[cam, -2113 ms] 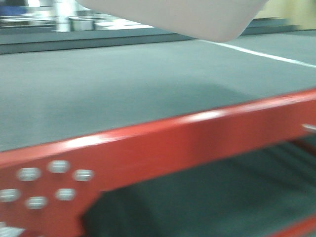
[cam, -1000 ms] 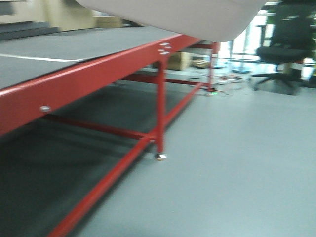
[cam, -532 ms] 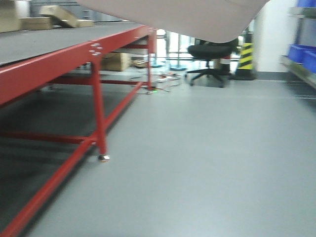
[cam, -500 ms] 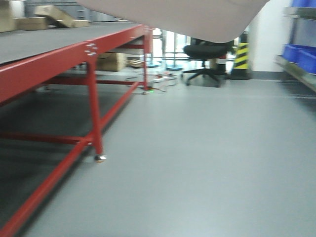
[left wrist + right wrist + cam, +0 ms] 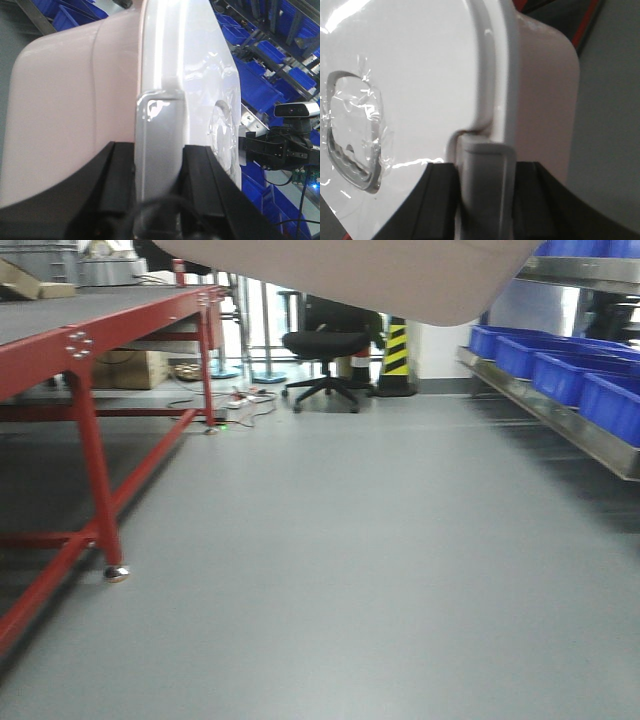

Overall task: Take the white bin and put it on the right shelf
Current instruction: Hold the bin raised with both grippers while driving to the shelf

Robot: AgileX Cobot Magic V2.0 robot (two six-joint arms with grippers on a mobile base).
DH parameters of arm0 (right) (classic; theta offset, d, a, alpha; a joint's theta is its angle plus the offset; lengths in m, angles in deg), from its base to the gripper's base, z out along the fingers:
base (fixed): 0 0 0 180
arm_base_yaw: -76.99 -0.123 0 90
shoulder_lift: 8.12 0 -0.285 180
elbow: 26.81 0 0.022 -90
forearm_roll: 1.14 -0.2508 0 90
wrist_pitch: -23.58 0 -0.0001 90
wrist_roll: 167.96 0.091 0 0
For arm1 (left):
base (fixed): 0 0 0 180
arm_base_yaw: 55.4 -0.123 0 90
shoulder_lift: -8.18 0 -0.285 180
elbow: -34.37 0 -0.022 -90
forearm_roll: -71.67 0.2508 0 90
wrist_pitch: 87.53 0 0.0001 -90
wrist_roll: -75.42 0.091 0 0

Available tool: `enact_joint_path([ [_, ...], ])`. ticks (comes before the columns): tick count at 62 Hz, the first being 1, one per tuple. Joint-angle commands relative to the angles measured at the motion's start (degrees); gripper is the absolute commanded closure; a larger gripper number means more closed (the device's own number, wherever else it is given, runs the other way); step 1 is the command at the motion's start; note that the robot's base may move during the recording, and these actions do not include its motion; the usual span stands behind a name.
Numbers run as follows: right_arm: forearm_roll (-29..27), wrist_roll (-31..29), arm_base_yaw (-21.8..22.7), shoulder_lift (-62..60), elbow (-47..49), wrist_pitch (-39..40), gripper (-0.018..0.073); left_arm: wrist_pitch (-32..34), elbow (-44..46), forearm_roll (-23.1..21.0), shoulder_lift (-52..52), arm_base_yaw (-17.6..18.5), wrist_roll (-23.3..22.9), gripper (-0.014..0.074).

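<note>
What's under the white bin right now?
Only bare grey floor shows below the white bin, which hangs clear of it. The red-framed table stands left, the steel shelf with blue crates right. Its lid hides the inside.

Left gripper (image 5: 159,152): two matte black wedge-shaped fingers (image 5: 107,180); dark cable (image 5: 162,209) between them.
Right gripper (image 5: 485,172): black fingers; silver-grey wrist camera (image 5: 296,109); green circuit board (image 5: 306,176).

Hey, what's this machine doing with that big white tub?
A two-armed robot holds the white bin aloft, left gripper and right gripper each clamped on a lid latch at opposite ends. The steel shelf with blue crates lies ahead on the right, the red table on the left. The bin is not yet shelved.
</note>
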Motion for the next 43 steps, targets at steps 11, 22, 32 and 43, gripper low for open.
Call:
enact_joint_path([
  [11, -8.0, -1.4, -1.6, -2.9, 2.1, -10.1, 0.0504, -7.0, 1.8, -5.1, -2.3, 2.1, 0.5, 0.0714],
  [22, -8.0, -1.4, -1.6, -2.9, 2.1, -10.1, 0.0504, -7.0, 1.8, -5.1, -2.3, 2.1, 0.5, 0.0714],
  [32, -8.0, -1.4, -1.6, -2.9, 2.1, -10.1, 0.0504, -7.0, 1.8, -5.1, -2.3, 2.1, 0.5, 0.0714],
  [43, -8.0, -1.4, -1.6, -2.9, 2.1, -10.3, 0.0504, -7.0, 1.8, -5.1, -2.3, 2.1, 0.5, 0.0714],
])
